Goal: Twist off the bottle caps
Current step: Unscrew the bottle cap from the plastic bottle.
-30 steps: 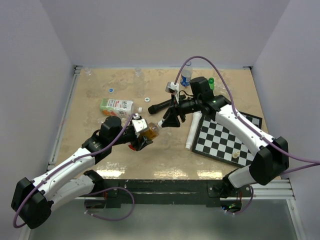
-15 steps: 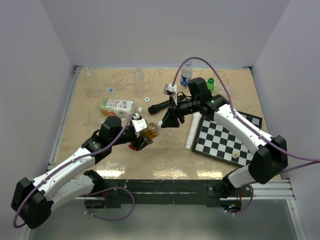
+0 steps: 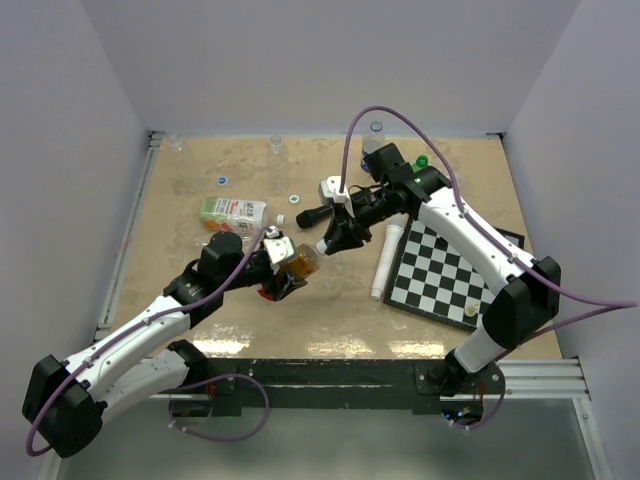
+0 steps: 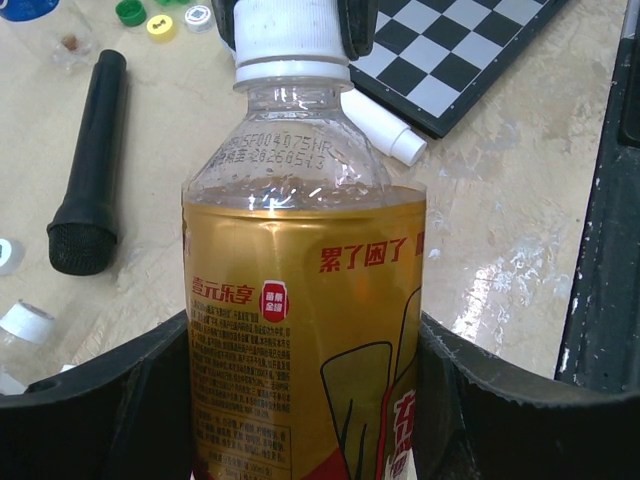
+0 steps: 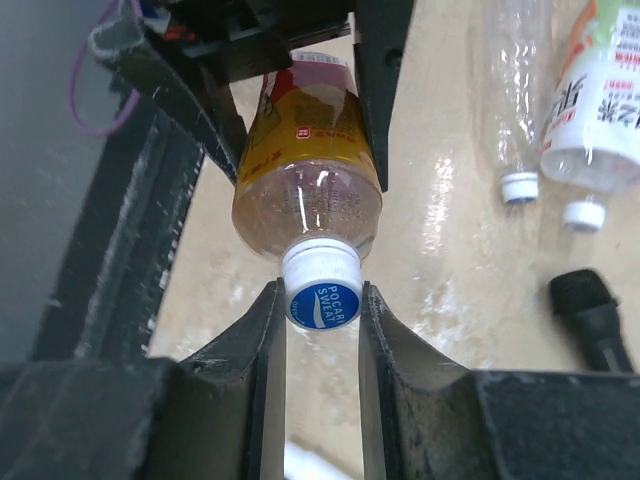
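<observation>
One white cap point(image 5: 322, 288) with a blue printed top sits pinched between the two fingers of your right gripper point(image 5: 320, 300), which is clamped tight on its sides. From the left wrist camera you get only the cap's ribbed skirt; its top is cut off by the frame edge. The cap looks seated down on the collar ring, though the thread itself is hidden in both wrist views, so you cannot be sure.

Below it, the amber bottle point(image 4: 300, 330) is clear and empty at the shoulder. Lower down it carries a gold label with red characters. Your left gripper point(image 3: 285, 265) holds it by the body, one black finger on each side, and the bottle's base is out of sight behind that grip. Seen from above, the bottle hangs over the near middle of the table point(image 3: 200, 300), tipped with its neck toward the right arm, and the cap is partly visible at the right gripper's fingertips.

Beyond the neck lie a black microphone point(image 4: 85, 170), a white tube point(image 4: 385, 125) and the corner of a chessboard point(image 4: 470, 50). On the left side of the table you see a capped bottle with a green and orange label point(image 3: 232, 212). A clear bottle point(image 5: 515, 90) lies beside it. A loose blue cap point(image 3: 221, 181) rests farther back.
</observation>
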{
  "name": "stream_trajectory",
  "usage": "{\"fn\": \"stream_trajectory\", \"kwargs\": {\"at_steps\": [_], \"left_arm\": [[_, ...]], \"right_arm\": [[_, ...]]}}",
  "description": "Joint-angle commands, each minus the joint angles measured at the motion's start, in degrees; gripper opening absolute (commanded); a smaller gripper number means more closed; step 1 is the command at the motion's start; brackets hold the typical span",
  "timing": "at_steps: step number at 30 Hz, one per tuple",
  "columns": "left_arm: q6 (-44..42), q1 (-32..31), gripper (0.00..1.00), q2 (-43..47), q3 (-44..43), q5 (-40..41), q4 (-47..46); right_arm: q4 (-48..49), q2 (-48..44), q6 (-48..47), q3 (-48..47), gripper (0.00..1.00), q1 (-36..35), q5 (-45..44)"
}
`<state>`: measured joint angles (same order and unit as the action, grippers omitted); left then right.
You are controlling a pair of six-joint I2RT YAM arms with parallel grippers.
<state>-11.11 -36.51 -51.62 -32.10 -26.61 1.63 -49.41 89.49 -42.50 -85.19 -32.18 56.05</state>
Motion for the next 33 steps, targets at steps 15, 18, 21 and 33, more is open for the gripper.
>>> {"fn": "stream_trajectory", "kwargs": {"at_steps": [15,18,21,33], "left_arm": [[0.4,0.0,0.0,1.5,-0.9,0.0,-0.2],[0.4,0.0,0.0,1.6,-0.8,0.1,-0.3],[0.3,0.1,0.0,1.5,-0.8,0.0,-0.2],[0.4,0.1,0.0,1.3,-0.7,0.5,-0.2]], "right_arm": [[1.5,-10.7,-42.6,4.3,0.25,-2.1,-6.2],[1.9,-11.6,-39.2,5.2,0.44,-1.0,-3.8],[3.6,-13.0,-33.0,6.1,0.57,0.0,-2.7],[3.1,-17.9,-20.4,9.2,0.74,6.4,0.3]]}}
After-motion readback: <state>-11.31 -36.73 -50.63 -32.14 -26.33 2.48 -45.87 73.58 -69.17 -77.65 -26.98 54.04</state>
